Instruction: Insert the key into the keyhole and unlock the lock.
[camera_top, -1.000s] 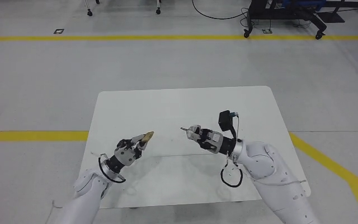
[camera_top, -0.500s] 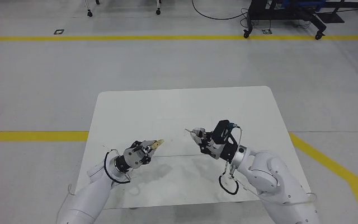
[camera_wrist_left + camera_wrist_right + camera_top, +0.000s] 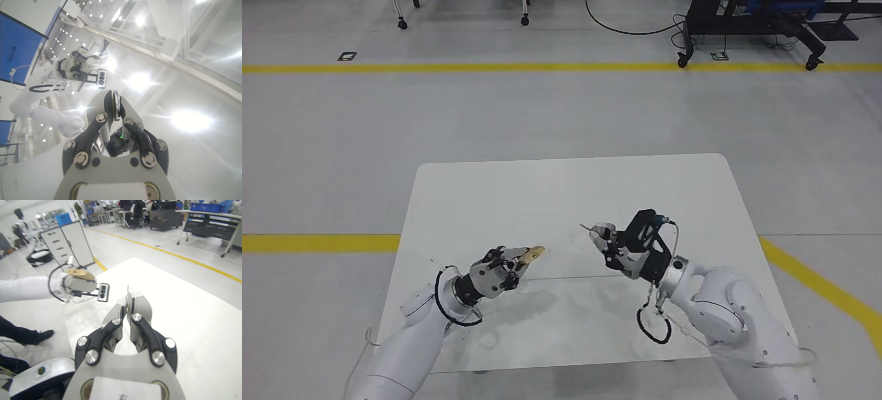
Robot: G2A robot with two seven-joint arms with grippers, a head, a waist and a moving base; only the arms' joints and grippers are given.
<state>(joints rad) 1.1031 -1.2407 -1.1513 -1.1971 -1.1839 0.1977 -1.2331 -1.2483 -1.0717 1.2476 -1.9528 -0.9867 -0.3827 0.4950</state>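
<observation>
Above the white table [image 3: 542, 190], my left gripper [image 3: 516, 262] is shut on a brass padlock [image 3: 533, 253], whose free end points toward the other arm. In the left wrist view the padlock [image 3: 115, 106] shows edge-on, pinched between the black pads. My right gripper [image 3: 602, 237] is shut on a small silver key [image 3: 588, 229], its blade pointing past the far side of the padlock across a short gap. In the right wrist view the key [image 3: 128, 292] sticks up from the shut fingertips, and the padlock [image 3: 80, 273] sits farther off in the left gripper.
Both arms hover over the middle of the table, near its front half. A yellow floor line [image 3: 322, 242] runs past both sides of the table. A person's legs [image 3: 22, 334] stand on the floor beside the table's edge in the right wrist view.
The left arm has carried the padlock to the right, toward the table's middle. The right gripper has turned and shifted slightly right with the key. The gap between key and padlock has narrowed a little.
</observation>
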